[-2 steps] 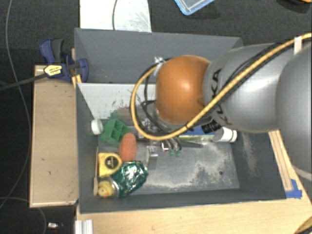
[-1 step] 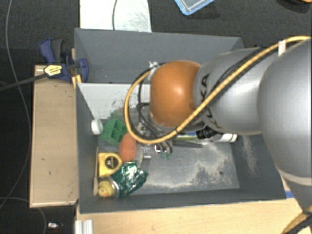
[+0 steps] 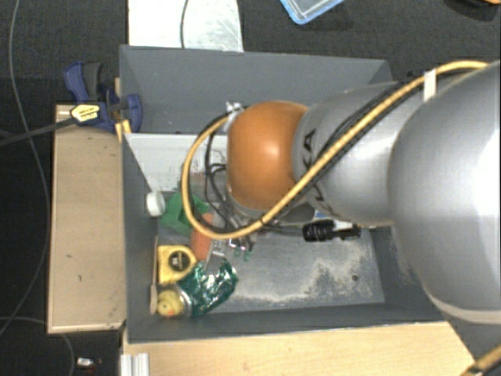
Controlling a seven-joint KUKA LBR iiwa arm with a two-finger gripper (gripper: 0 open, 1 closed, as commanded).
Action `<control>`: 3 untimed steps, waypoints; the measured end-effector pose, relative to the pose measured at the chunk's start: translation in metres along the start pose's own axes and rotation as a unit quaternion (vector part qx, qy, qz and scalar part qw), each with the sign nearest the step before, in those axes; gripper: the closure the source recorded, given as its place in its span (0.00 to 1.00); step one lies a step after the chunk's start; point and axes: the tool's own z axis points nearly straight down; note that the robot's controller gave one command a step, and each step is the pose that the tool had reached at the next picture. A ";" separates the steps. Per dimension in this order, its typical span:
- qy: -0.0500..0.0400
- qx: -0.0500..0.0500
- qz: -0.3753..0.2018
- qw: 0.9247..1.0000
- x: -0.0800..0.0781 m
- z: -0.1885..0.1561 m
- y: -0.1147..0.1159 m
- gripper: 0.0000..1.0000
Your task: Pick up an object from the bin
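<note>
The end effector hangs low in the bin by a green crinkly bag; spread or pinching, I cannot tell

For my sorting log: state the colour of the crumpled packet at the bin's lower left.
The crumpled packet is dark green with pale flecks, in the camera view.

One overhead camera, slightly oblique, close above the bin and arm.

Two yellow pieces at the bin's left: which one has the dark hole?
The larger, squarish yellow block. The small round yellow piece, nearer the bin's corner, shows none.
</note>
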 end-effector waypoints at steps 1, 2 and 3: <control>-0.001 -0.001 -0.172 0.985 -0.017 0.040 -0.001 0.00; 0.000 -0.001 -0.216 0.976 -0.023 0.054 -0.002 0.00; -0.003 -0.002 -0.107 0.994 -0.047 0.085 -0.002 1.00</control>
